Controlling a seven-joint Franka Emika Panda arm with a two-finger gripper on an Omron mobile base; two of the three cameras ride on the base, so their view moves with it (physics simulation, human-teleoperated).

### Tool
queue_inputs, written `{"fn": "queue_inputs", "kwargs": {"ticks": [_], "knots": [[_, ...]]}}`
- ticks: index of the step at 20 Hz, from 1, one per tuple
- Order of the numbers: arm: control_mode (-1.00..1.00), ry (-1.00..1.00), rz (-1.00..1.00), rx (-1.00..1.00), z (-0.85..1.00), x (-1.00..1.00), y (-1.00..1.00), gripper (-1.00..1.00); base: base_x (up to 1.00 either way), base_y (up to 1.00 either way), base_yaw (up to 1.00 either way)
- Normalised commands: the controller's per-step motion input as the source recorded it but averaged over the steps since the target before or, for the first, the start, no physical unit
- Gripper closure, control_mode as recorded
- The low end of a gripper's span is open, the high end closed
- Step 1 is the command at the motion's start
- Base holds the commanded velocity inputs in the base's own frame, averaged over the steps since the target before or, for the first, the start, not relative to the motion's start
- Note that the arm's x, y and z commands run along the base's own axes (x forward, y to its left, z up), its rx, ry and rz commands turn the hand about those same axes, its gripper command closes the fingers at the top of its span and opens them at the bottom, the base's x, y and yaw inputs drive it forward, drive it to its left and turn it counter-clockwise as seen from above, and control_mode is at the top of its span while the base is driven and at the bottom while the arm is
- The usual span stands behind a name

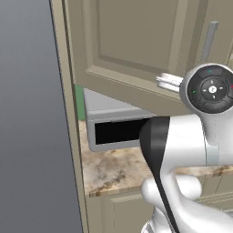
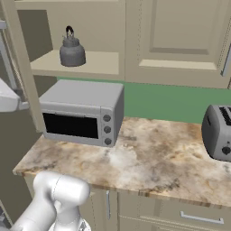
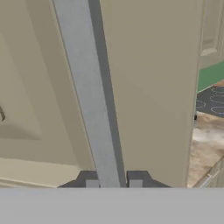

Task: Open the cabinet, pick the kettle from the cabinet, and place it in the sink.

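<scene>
The cabinet (image 2: 76, 63) stood open, and the kettle (image 2: 71, 48) sat upright on its lower shelf, near the left side, above the grey oven (image 2: 81, 113) on the marble counter (image 2: 149, 158). The kettle's spout was hard to make out against its dark body. In the left base view the swung-out cabinet door (image 1: 136, 41) covered the inside of the cabinet, and the arm (image 1: 182, 141) hid the right part of the oven and the counter under it. In the hand view the gripper (image 3: 113, 180) was at the long grey bar handle (image 3: 87, 100) of the door; the two dark fingers (image 3: 89, 179) stood on both sides of the bar and were clamped on it, though only their tips were visible at the bottom edge. At the right of the right base view a toaster (image 2: 219, 133) was cut off by the frame. Behind the door's edge in the hand view, a part of a dark stove top (image 3: 211, 101) was visible, but small.
</scene>
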Motion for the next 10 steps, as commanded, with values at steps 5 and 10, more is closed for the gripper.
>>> {"fn": "queue_inputs", "kwargs": {"ticks": [5, 10], "knots": [[-1.0, 0.12, -0.02, 0.0, -0.04, -0.08, 0.18, -1.0, 0.0, 0.0, 0.0], [-1.0, 0.07, 0.0, 0.0, -0.1, -0.14, -0.03, -1.0, 0.0, 0.0, 0.0]]}}
